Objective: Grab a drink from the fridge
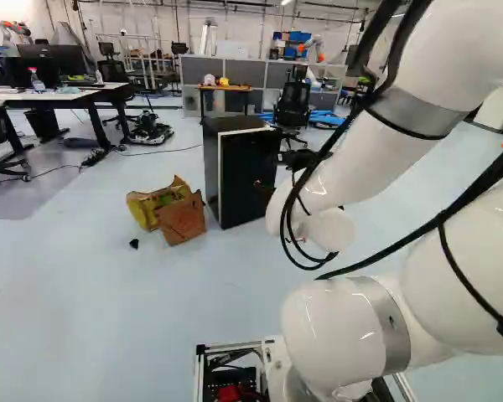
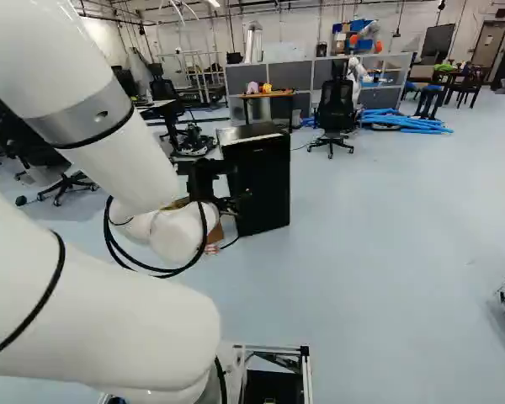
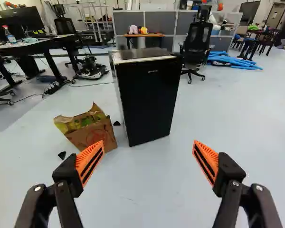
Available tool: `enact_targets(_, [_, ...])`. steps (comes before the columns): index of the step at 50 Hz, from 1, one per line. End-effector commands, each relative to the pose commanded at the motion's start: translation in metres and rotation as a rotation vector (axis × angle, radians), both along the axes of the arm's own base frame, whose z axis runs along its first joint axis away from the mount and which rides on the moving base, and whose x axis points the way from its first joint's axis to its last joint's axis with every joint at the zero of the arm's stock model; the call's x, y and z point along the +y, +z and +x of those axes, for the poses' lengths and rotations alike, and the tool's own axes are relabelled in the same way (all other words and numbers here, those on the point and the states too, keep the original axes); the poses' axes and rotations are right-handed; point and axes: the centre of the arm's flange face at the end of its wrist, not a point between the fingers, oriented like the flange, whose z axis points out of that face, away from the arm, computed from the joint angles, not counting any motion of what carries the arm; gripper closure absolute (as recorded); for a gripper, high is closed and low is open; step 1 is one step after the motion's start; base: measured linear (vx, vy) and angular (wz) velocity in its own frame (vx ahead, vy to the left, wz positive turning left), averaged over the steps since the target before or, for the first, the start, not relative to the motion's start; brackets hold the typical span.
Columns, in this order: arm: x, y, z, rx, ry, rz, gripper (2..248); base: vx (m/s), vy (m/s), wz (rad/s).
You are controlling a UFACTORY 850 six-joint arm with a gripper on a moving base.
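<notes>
Fridge (image 3: 149,102) stands upright on the floor (image 3: 154,190), straight ahead of the hand (image 3: 148,143) and well apart from it, its long axis vertical and its dark front turned towards the arm (image 2: 126,160). That line, hand to fridge front, is what the coming move turns on. The hand is open, its two fingers spread wide with nothing between the orange pads (image 3: 90,162).

No drink shows; it is presumably inside the fridge, behind a door that looks shut. I can make out no handle, nor which edge is hinged, so the next move likely calls for driving or reaching closer, then finding an edge to pull. Fingers this widely spread could push the door rather than catch it.

Just beside the fridge's foot, on the robot's left, sits an open cardboard box (image 3: 94,134) with yellow stuff inside; it could get in the way of the base. Beyond the fridge are a small wooden table (image 3: 143,35) and an office chair (image 3: 196,42).

High on the fridge's front is a small pale label, and the box bears a reddish printed mark.
</notes>
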Motion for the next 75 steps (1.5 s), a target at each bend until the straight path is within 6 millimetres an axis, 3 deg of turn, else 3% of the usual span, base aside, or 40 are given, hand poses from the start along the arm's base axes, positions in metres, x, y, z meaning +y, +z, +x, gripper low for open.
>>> enact_targets(75, [0.0000, 0.0000, 0.0000, 0.000, 0.000, 0.000, 3, 0.159, -0.048, 0.078])
